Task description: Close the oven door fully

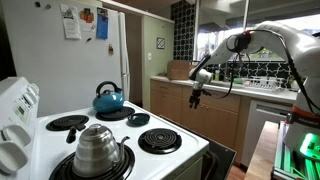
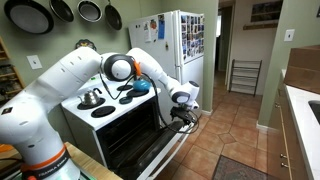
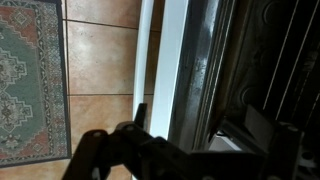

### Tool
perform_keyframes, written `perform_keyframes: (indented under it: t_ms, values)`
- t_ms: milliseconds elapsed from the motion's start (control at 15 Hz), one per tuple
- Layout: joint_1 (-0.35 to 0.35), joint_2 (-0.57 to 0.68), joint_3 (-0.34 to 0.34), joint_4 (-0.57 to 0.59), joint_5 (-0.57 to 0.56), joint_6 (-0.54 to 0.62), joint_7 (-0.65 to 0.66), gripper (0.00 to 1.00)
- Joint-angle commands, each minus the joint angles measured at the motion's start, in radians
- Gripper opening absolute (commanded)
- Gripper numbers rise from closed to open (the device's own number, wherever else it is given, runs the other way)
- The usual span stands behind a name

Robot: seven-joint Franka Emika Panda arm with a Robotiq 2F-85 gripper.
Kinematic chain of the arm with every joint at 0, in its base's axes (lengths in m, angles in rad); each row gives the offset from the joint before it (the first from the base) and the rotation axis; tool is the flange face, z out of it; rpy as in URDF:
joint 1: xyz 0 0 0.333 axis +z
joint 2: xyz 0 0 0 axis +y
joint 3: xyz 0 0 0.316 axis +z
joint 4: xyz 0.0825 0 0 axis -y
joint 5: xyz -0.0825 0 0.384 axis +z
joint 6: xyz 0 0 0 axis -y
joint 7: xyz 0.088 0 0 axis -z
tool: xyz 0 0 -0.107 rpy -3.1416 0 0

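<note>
Jaws of the robot's gripper (image 3: 205, 145) are looming dark across the bottom of the wrist view, standing as wide apart as they go and holding nothing. Just ahead of them the oven door (image 2: 152, 152) is hanging partly open from the front of the white stove (image 1: 195, 152), hinged at the bottom and tilting out over the tile floor (image 3: 100, 60). Its pale rim and dark panel are running up the middle of the wrist view. Whether the jaws are touching that rim is not clear. Beyond the door, oven racks (image 3: 290, 55) are showing inside the cavity. On the stove top a blue kettle (image 1: 108, 98) and a steel pot (image 1: 97, 148) are sitting on burners. A patterned rug (image 3: 30, 80) is lying on the floor well apart from the door, and a white refrigerator (image 2: 180, 45) is standing beside the stove. The step is likely calling for a push rather than a grasp. That means pressing on the door's outer face near the top rim, around the middle of its width so it is not twisting. The push would then be following the hinge's arc up and inward until the rim is seating against the stove front. The risks are sliding off the smooth rim and stopping short, leaving a gap.
</note>
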Motion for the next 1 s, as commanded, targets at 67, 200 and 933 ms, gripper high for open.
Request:
perform_keyframes:
  t_ms: [67, 200, 933]
  values:
    - [-0.015, 0.03, 0.019, 0.041, -0.026, -0.001, 0.027, 1.0]
    - [-0.009, 0.074, 0.017, 0.092, -0.035, -0.033, 0.056, 1.0]
    - [0.044, 0.344, 0.017, 0.358, -0.125, 0.029, 0.278, 0.06]
